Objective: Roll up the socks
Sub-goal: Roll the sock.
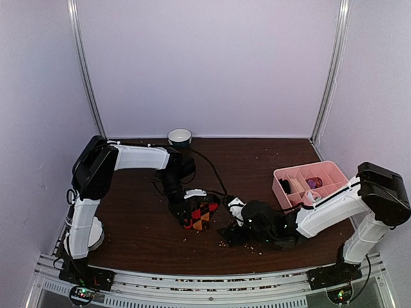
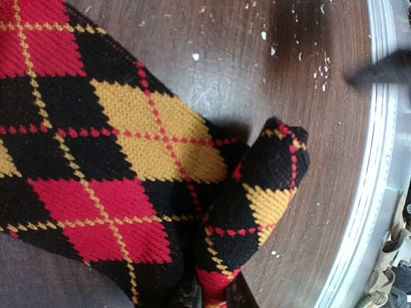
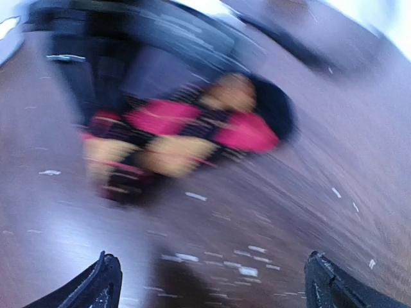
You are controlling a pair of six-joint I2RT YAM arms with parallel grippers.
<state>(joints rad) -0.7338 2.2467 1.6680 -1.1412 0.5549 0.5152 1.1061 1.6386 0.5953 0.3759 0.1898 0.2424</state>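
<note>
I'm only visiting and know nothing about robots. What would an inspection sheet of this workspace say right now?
Surface: dark brown table, sprinkled with pale specks.
Job's things: argyle sock mid-table, one end folded over; second sock not identified.
Clutter: pink tray with compartments at right; white cup at far edge.
End effectors: left end effector shut on the argyle sock; right end effector open, empty, facing the sock.
Cables: black cable trailing across the table behind the sock.
Surroundings: plain pale walls; metal rail along near edge.
</note>
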